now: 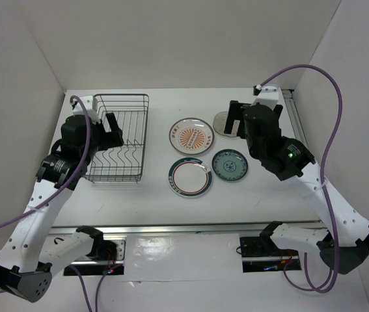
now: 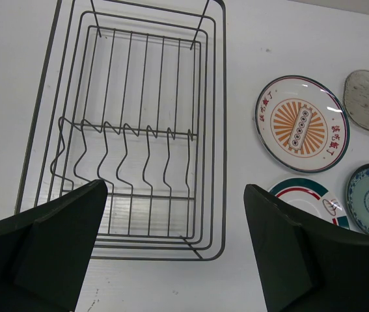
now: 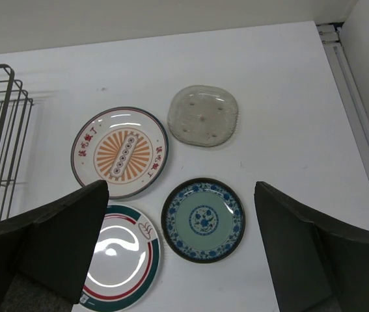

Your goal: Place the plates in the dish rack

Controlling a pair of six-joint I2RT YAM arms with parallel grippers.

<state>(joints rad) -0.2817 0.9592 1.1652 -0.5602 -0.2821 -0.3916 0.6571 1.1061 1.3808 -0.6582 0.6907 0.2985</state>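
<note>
Red characters (image 3: 85, 144), too small to read, edge the orange-centred plate (image 3: 120, 152).

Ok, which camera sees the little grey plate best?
The right wrist view: the grey plate lies whole and uncovered there. In the top external view the right arm hides part of it; the left wrist view cuts it off at the edge.

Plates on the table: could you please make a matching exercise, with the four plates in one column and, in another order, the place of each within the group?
Plates:
1. orange plate
2. grey plate
3. blue-green plate
4. red-and-teal ringed plate

Places, seen from the robot:
a. near right
b. far left
c. near left
d. far right

Pairs: 1-b, 2-d, 3-a, 4-c
</note>
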